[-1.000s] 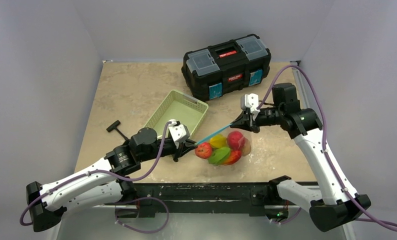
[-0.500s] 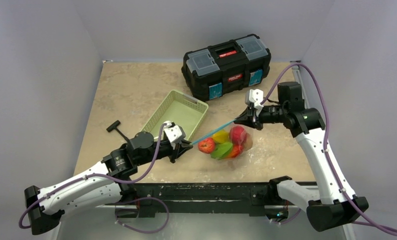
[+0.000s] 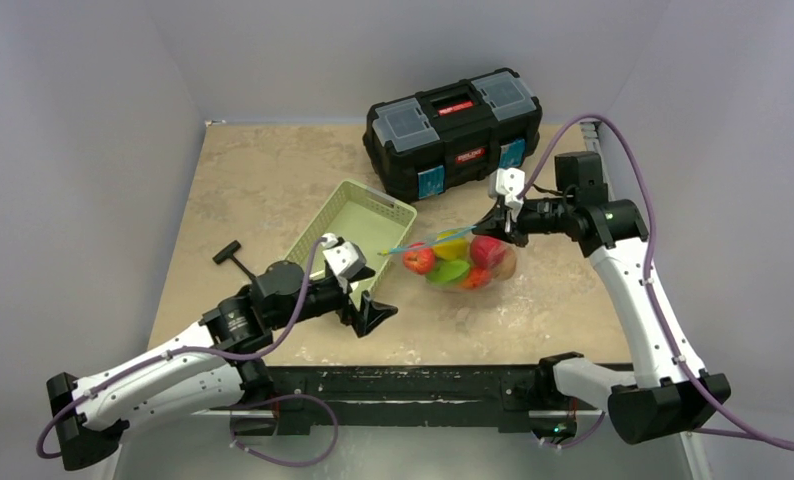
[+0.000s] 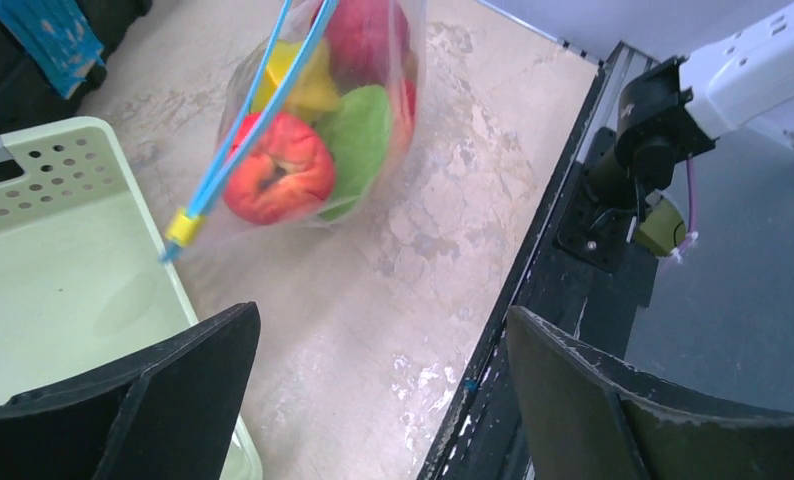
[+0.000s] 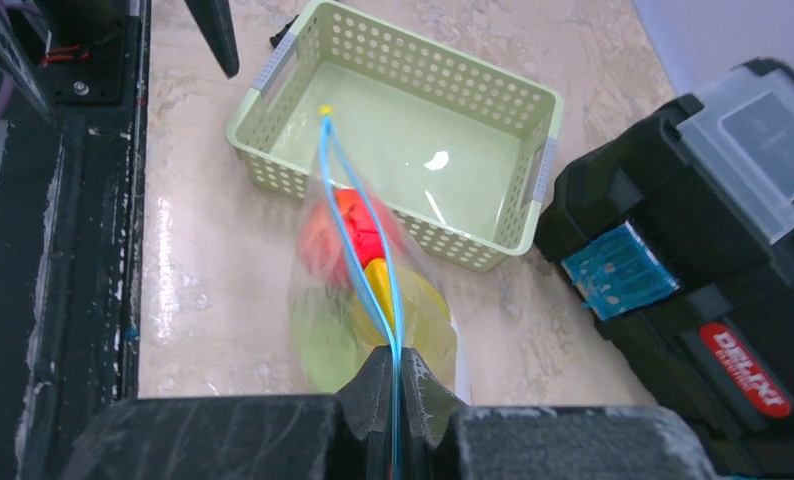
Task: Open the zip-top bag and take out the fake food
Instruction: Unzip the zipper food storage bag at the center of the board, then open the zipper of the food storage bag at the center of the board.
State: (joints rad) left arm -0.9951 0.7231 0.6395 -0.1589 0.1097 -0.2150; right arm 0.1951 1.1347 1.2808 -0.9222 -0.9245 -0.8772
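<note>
From above, the zip-top bag [image 3: 465, 264] with the fake food [image 3: 419, 258] inside is seen just right of the green basket [image 3: 318, 238] on the worktop [image 3: 263, 180], its blue strip [image 3: 441, 239] clamped in the right claw [image 3: 500, 224], while the left claw [image 3: 371, 296] is spread apart and empty near the basket's front corner. In the left wrist view, bare worktop is seen between the wide fingers [image 4: 173, 400]. In the right wrist view, the strip is pinched between closed fingers.
</note>
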